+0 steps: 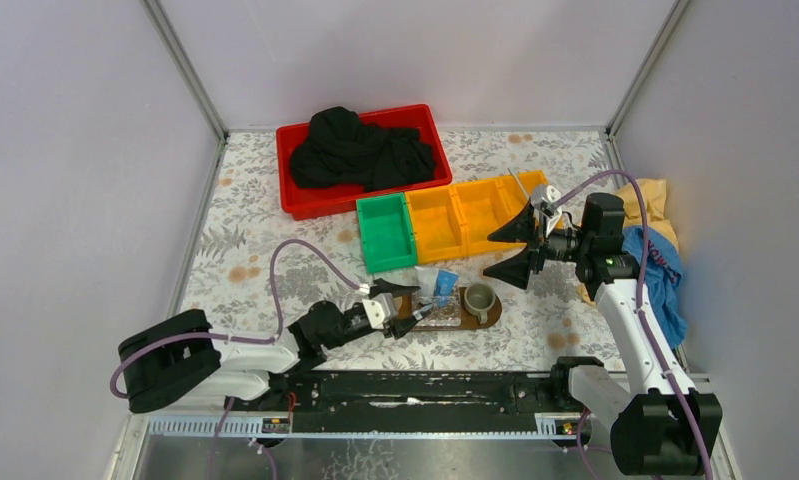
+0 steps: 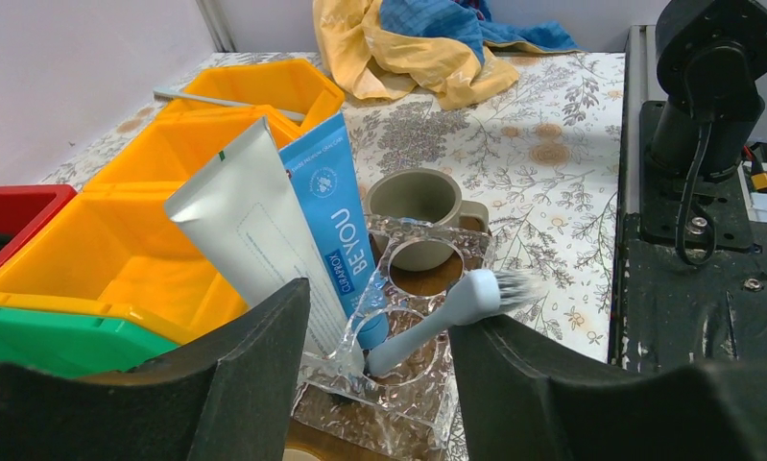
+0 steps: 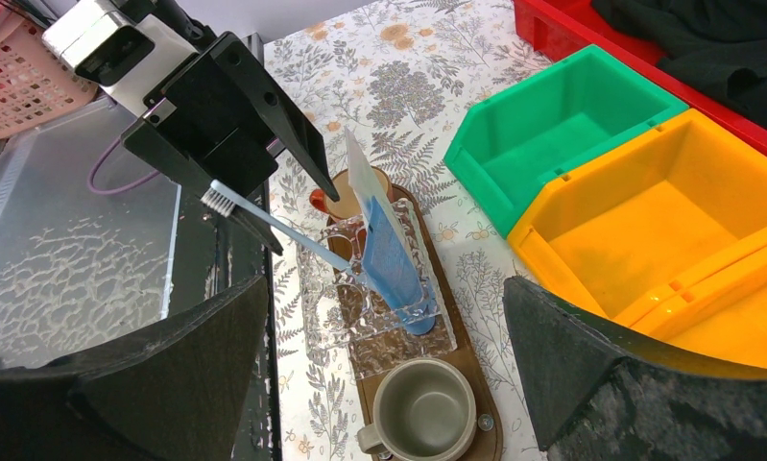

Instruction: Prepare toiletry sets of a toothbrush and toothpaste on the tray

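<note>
The dark-brown tray (image 1: pixel 490 316) lies in front of the bins and also shows in the right wrist view (image 3: pixel 476 386). On it stands a clear ribbed holder (image 2: pixel 408 384) with the silvery-white toothpaste (image 2: pixel 245 226) and the blue toothpaste (image 2: pixel 333 216) leaning in it. One pale toothbrush (image 2: pixel 437 322) stands slanted in a holder hole, its bristles beside my left gripper's right finger. My left gripper (image 1: pixel 412 305) is open around it, jaws wide apart. A second toothbrush (image 2: pixel 221 99) lies across the far yellow bin. My right gripper (image 1: pixel 500 252) is open and empty, behind and to the right of the tray.
A grey mug (image 1: pixel 479 298) sits on the tray's right end. Behind the tray stand a green bin (image 1: pixel 387 232) and yellow bins (image 1: pixel 465 215), then a red bin (image 1: pixel 305 200) holding black cloth. Yellow and blue cloths (image 1: pixel 655 250) lie at the right.
</note>
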